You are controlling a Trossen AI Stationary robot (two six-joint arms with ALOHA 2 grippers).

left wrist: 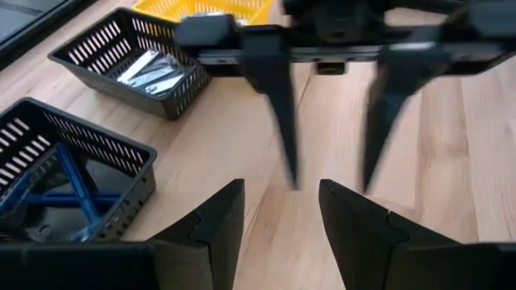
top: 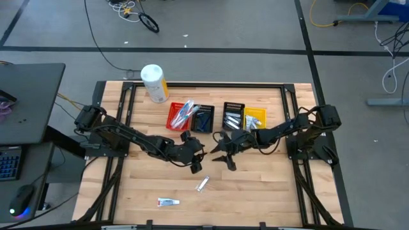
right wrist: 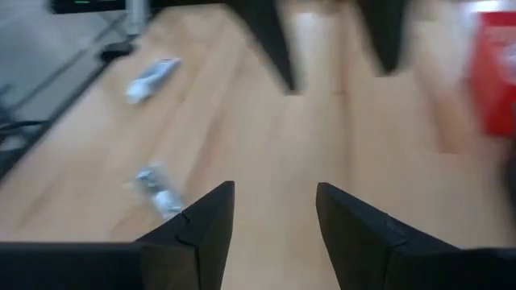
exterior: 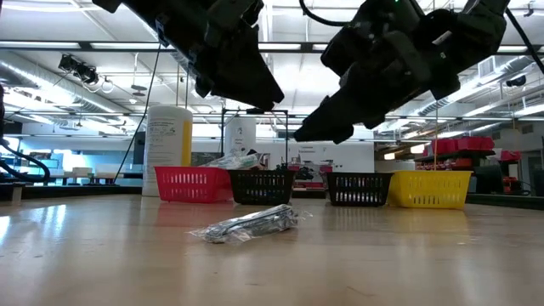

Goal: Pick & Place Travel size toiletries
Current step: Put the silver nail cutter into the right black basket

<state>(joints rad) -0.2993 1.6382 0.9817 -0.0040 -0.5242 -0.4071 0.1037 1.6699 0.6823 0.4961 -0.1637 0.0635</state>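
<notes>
Hovering face to face above the middle of the pale wooden table [top: 255, 185], both dark grippers hang clear of the surface with nothing in them. The left gripper [top: 195, 161] sits just left of centre in the overhead frame, its two fingers spread apart and empty; the right gripper [top: 223, 157] is just right of it, fingers likewise parted and empty.

Below them, toward the lower middle of the overhead frame, a small clear-wrapped toiletry packet [top: 202, 184] lies flat on the wood, and a small white toothpaste tube [top: 168, 202] rests further down and to the left.

Along the upper middle stand four little slotted bins in a row: a red bin [top: 175, 117] with toothbrushes in it, a black bin [top: 204, 119] holding blue razors, a second black bin [top: 233, 116] with wrapped items, and a yellow bin [top: 255, 117]. A tall white-and-yellow cylinder container [top: 154, 83] stands in the upper left.
</notes>
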